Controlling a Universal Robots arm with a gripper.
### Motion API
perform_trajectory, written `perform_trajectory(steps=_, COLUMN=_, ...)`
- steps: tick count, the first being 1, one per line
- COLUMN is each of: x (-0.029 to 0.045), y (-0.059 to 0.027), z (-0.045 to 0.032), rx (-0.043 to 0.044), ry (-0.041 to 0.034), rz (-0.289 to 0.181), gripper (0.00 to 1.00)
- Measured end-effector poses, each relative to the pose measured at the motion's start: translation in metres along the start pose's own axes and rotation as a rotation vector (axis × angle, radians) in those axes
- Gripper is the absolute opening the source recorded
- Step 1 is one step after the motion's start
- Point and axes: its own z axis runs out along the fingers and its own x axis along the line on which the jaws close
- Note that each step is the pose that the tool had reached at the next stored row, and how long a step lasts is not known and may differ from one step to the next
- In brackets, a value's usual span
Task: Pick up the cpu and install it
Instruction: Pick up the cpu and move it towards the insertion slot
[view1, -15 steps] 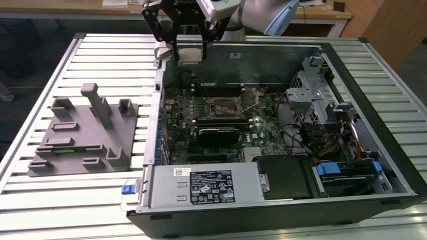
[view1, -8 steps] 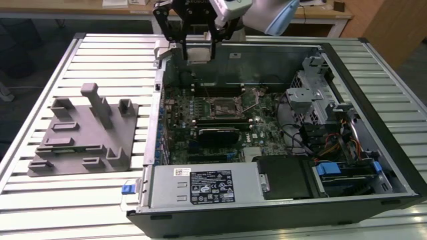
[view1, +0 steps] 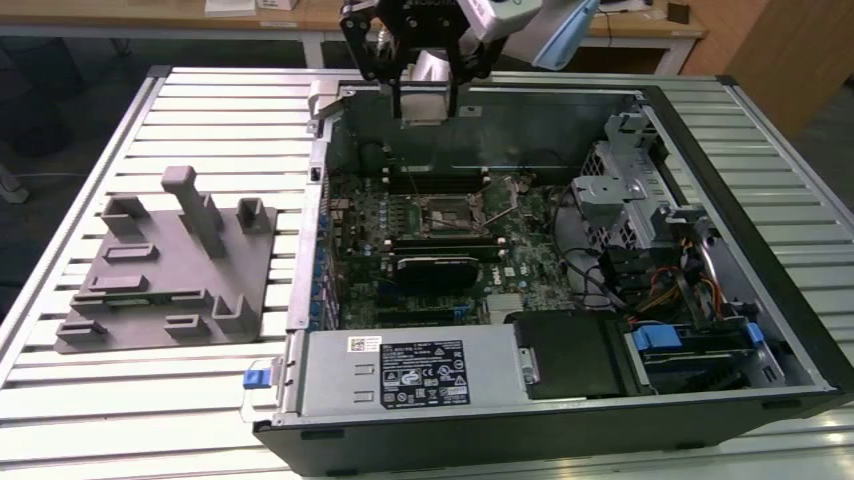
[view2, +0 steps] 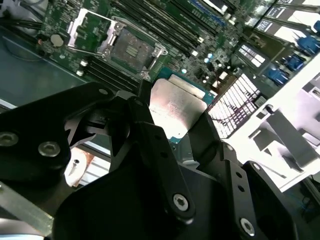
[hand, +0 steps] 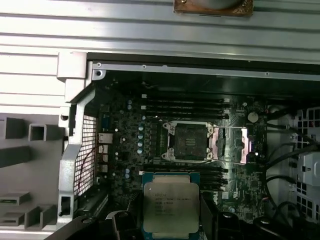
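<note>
A black and silver computer case (view1: 787, 300) lay open on its side on the slatted metal table (view1: 227, 110). Inside it sat a green motherboard (view1: 400, 215) with a dark square socket frame (view1: 451, 208) at its middle, the frame's lid open and its thin metal lever (view1: 505, 210) angled out beside it. Long black memory slots (view1: 430, 183) ran on either side of the socket. A silver power supply box (view1: 400, 372) filled the near corner, and a drive cage with blue plastic tabs (view1: 663, 338) and a bundle of coloured cables (view1: 657, 292) sat toward the exterior view's right. Outside the case, on the exterior view's left, a large grey plastic tray with upright posts (view1: 160, 280) rested on the slats.

The black two-fingered gripper (view1: 427, 95) hung over the far wall of the case, its fingers (view2: 150, 137) clamped on opposite edges of the cpu (view1: 424, 104). That small flat square chip was up in the air, well clear of the socket (hand: 189, 141). In the first wrist view its silvery metal top plate (hand: 170, 207) faced the camera, dull and faintly printed, with a narrow blue-green rim showing around it; in the second wrist view the plate (view2: 175, 106) caught the light and looked pale and shiny.
</note>
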Motion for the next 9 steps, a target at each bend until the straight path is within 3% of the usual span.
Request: perform_trajectory(steps=9, x=-0.0161, y=0.0033, z=0.0006, rx=-0.0026, ry=-0.0003, rz=0.0, gripper=0.55)
